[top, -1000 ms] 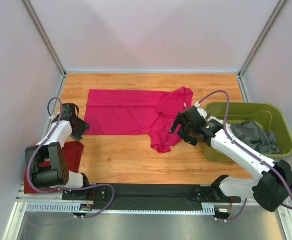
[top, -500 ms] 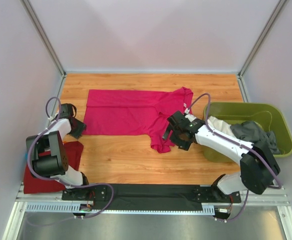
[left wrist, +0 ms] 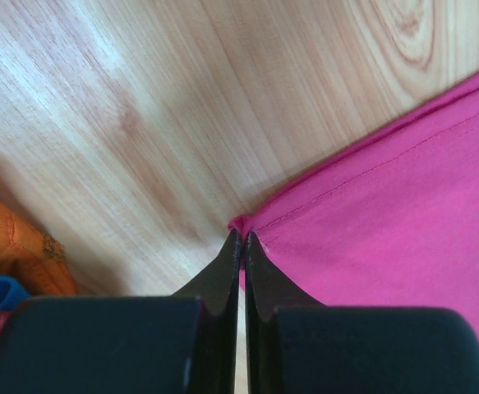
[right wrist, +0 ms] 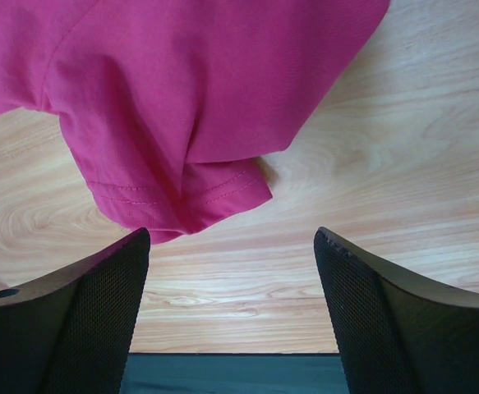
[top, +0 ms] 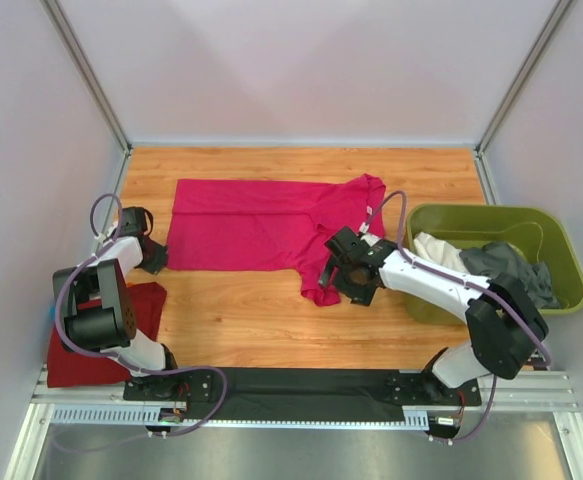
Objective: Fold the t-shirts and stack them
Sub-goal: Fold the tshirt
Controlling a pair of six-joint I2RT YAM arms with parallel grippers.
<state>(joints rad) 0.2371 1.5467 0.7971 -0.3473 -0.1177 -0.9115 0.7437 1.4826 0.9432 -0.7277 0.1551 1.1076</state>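
Note:
A magenta-pink t-shirt (top: 261, 225) lies spread flat on the wooden table, collar end to the right. My left gripper (top: 154, 256) is at its near left corner and shut on that corner; in the left wrist view the pinched hem (left wrist: 241, 223) bunches at the closed tips. My right gripper (top: 343, 276) hovers open over the near sleeve (right wrist: 181, 189), which lies folded just ahead of the wide-apart fingers (right wrist: 99, 304), not touching them. A darker red t-shirt (top: 96, 350) lies folded at the near left, beside the left arm.
An olive-green bin (top: 566, 265) at the right holds a grey t-shirt (top: 511, 268) and a white one (top: 433, 250). A black strip (top: 301, 385) runs along the table's near edge. White walls close in the left, back and right sides.
My left gripper has shut on the magenta shirt's near left corner. The right gripper has moved left from beside the bin to above the near sleeve, still open.

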